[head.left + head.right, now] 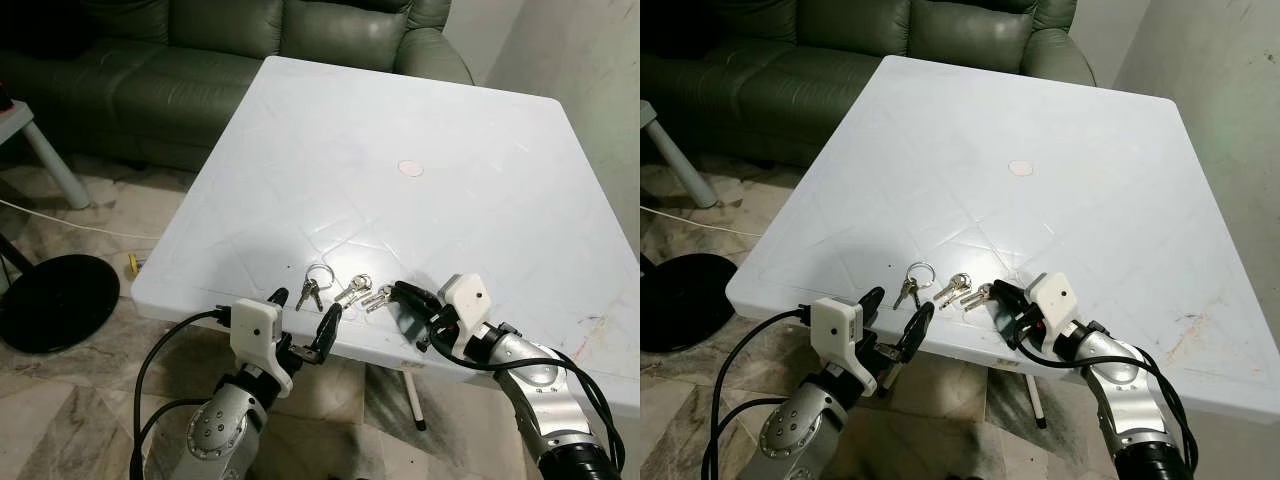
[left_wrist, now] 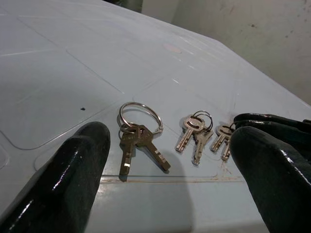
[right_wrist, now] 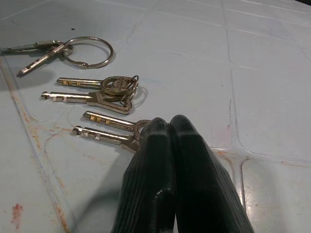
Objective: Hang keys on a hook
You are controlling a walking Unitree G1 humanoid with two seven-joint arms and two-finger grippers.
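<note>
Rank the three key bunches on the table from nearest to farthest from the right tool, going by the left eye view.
1. The small key pair, at the tip of the right tool on the table's near edge.
2. The middle key pair, just to its left.
3. The keys on the big ring, farthest left, in front of the left tool.

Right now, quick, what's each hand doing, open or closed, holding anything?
Left hand: open, empty, at the table edge facing the big-ring keys.
Right hand: closed, fingertips at the nearest key pair; whether it grips them cannot be told.
</note>
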